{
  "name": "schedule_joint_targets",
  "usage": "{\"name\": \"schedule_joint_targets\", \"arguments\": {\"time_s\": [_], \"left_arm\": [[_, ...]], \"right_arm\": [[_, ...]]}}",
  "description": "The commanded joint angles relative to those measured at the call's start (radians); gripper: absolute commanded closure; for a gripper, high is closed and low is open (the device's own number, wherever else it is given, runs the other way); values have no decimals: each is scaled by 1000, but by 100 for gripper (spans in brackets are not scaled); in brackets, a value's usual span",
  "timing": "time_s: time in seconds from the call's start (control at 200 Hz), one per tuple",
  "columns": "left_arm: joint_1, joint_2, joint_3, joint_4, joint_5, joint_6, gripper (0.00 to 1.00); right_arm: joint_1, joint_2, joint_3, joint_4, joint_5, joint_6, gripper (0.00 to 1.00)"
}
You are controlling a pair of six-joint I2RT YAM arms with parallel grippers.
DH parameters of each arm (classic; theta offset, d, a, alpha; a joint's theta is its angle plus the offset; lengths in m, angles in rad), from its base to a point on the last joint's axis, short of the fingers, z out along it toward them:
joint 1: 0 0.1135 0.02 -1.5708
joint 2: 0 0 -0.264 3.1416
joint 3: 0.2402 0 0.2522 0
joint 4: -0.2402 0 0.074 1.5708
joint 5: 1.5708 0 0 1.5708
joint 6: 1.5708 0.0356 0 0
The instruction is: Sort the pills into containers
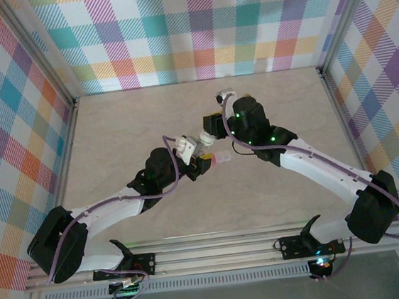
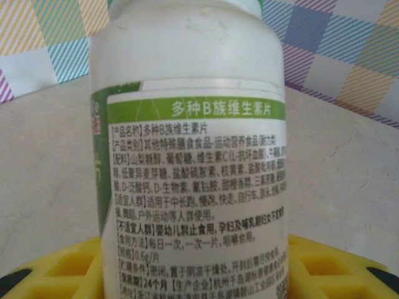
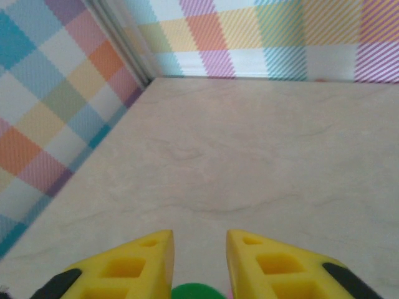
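Nearest the left wrist camera, the left gripper (image 2: 193, 274) held a white vitamin bottle (image 2: 187, 124) low on its body, with a yellow finger (image 2: 59, 274) on either side and the green label (Chinese print, B vitamins) readable. At the right wrist, the right gripper (image 3: 199, 237) stood narrow, a slim gap between its tips. A green round thing (image 3: 194, 291) sat at the root of that gap; whether it was pinched I could not tell. Beyond, the table (image 3: 249, 156) ran to its far left corner. From above, the label was too small to read, but the containers (image 1: 222, 158), a pink pill-box strip, lay near the table's middle, just beside both grippers.
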Motion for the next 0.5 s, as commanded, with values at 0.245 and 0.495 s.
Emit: {"name": "schedule_joint_targets", "arguments": {"time_s": [0.245, 0.495], "left_arm": [[-4, 3, -28, 127, -48, -43, 100], [-4, 22, -21, 172, -42, -35, 100]], "right_arm": [[-18, -22, -11, 19, 3, 339, 33], [-23, 22, 19, -19, -62, 713, 35]]}}
